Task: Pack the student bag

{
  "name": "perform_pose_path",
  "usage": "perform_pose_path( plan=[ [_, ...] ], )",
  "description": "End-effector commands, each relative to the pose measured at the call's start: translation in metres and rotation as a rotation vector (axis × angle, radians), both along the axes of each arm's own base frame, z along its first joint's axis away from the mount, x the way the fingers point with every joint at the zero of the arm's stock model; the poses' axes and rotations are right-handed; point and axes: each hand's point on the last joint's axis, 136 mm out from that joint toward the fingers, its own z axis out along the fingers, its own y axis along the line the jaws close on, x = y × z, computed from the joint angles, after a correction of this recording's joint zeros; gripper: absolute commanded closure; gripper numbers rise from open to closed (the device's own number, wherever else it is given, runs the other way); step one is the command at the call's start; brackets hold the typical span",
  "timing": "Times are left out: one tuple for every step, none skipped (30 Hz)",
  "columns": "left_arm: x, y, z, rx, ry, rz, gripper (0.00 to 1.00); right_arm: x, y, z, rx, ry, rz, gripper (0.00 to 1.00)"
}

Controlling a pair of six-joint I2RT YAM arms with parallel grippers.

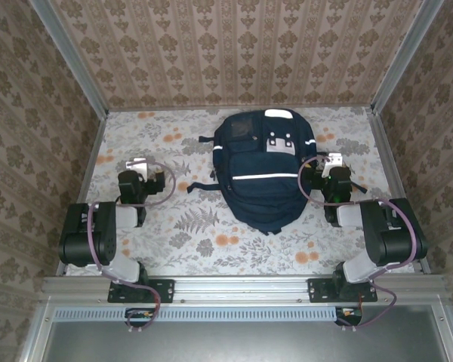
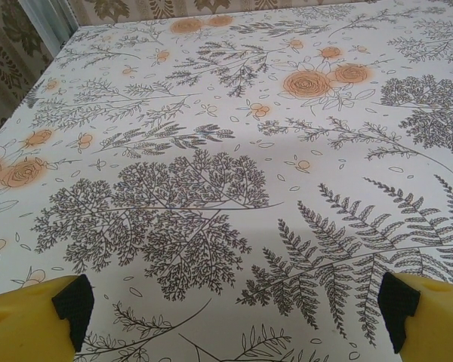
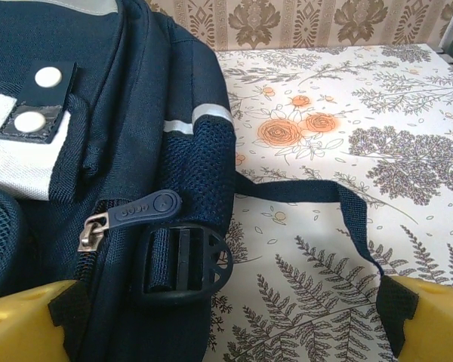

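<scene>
Floral-patterned table point(image 1: 181, 241) carries the student bag point(image 1: 260, 170), lying flat at centre, toward the far wall. Left gripper point(image 2: 234, 305) is spread wide over bare cloth, holding nothing. Right gripper point(image 3: 230, 305) is likewise spread wide and empty, at the bag's right side near a buckle point(image 3: 183, 260).

A staged robot test booth, more lab than lived-in room. Brown damask wallpaper point(image 1: 241, 53) covers the walls at 9, 12 and 3 o'clock, edged by bare aluminium posts point(image 1: 69, 56). The counter point(image 1: 211, 253) wears a floral cloth. At 6 o'clock an aluminium rail point(image 1: 241, 286) carries two bolted black robot arms: the left arm point(image 1: 90, 234) at 7 o'clock, the right arm point(image 1: 389, 234) at 5 o'clock.
</scene>
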Motion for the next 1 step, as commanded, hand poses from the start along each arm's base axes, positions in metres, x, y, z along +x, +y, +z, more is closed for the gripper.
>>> perform_pose_path(
  plan=[
    [0.0047, -0.0024, 0.0121, 0.011, -0.038, -0.022, 0.0, 0.0, 0.0024, 0.0037, -0.012, -0.005, 0.019, 0.0]
  ],
)
